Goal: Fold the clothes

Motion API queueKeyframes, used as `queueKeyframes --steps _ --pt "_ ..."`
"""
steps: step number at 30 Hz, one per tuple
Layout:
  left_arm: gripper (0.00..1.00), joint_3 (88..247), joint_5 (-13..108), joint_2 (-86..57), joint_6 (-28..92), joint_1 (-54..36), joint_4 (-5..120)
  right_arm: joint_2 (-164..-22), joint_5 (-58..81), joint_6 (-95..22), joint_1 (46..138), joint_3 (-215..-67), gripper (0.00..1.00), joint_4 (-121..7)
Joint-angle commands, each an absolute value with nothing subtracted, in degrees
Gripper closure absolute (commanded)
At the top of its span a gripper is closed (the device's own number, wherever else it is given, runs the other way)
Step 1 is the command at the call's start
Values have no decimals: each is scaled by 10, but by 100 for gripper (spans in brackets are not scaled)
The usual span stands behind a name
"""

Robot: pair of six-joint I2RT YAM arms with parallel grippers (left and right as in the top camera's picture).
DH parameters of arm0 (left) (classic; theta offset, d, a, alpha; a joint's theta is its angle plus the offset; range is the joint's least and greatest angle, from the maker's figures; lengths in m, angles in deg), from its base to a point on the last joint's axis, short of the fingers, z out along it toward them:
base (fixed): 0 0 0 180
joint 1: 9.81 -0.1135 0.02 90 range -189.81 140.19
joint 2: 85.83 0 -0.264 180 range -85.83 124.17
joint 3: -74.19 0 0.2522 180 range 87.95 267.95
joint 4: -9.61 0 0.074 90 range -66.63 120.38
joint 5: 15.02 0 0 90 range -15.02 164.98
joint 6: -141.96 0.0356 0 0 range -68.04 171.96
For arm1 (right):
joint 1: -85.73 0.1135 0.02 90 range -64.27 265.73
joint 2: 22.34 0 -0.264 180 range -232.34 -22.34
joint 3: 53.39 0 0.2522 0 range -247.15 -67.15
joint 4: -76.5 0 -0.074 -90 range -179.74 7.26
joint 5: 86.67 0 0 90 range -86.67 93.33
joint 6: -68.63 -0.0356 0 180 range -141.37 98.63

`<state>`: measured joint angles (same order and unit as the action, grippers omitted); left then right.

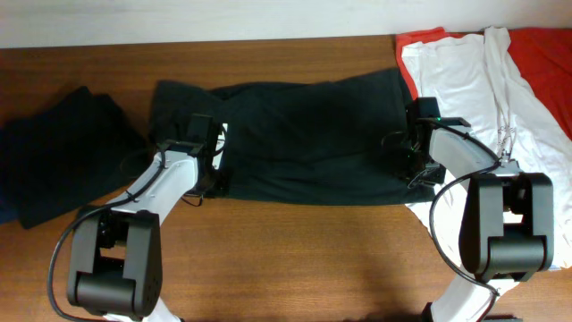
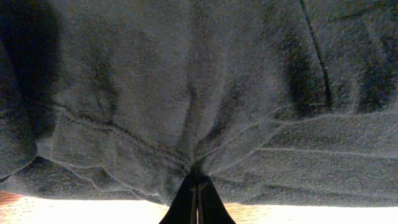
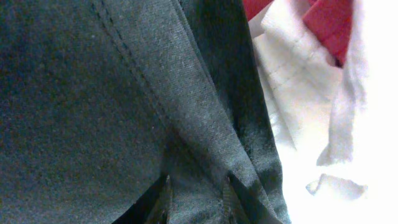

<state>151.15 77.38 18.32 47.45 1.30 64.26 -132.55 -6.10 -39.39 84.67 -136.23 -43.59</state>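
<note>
A large black T-shirt lies folded into a wide band across the middle of the table. My left gripper is at its left edge. In the left wrist view, the left gripper is shut on a pinch of the black cloth, with creases fanning out from the tips. My right gripper is at the shirt's right edge. The right wrist view shows the right gripper part open over the black fabric, which lies beneath its parted fingers.
A dark pile of clothes lies at the far left. A white shirt and a red-orange one lie at the right, touching the black shirt's right end. The wooden table shows bare along the front.
</note>
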Motion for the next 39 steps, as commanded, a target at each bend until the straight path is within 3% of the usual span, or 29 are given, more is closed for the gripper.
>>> queueKeyframes --steps 1,4,5,6,7,10,11,17,18,19,27,29,31,33,34,37,39 --pt "100 1619 742 176 477 9 680 -1335 -79 -397 840 -1357 69 -434" --pt "99 1755 671 171 477 9 623 -1335 -79 -397 840 -1357 69 -435" --pt "46 1759 673 171 477 9 600 -1335 -79 -397 840 -1357 68 -434" --pt "21 1759 677 173 477 5 614 -1335 -79 -397 840 -1357 68 -434" --pt "9 1759 704 177 477 -3 659 -1335 -79 -397 840 -1357 68 -433" --pt "8 1757 804 183 464 -66 838 -1335 -79 -397 840 -1357 68 -429" --pt "8 1749 802 183 451 -97 845 -1335 -78 -397 840 -1357 68 -427" --pt "11 1666 725 193 452 -207 708 -1335 -76 -397 841 -1357 68 -419" --pt "19 1666 723 207 452 -220 691 -1335 -76 -397 840 -1357 68 -417" --pt "20 1666 723 224 452 -232 681 -1335 -77 -397 840 -1357 68 -415" --pt "19 1671 721 317 452 -386 572 -1335 -77 -397 841 -1357 68 -387" --pt "21 1689 661 317 452 -416 573 -1335 -77 -397 840 -1357 68 -381" --pt "19 1715 554 314 471 -405 590 -1335 -77 -397 841 -1357 67 -379" --pt "16 1726 531 271 513 -339 607 -1335 -77 -397 840 -1357 67 -374" --pt "16 1726 534 248 523 -308 614 -1335 -77 -397 840 -1357 62 -372" --pt "17 1721 538 220 547 -240 724 -1335 -77 -397 840 -1357 61 -370" --pt "17 1694 668 220 548 -195 763 -1335 -76 -397 840 -1357 57 -370"
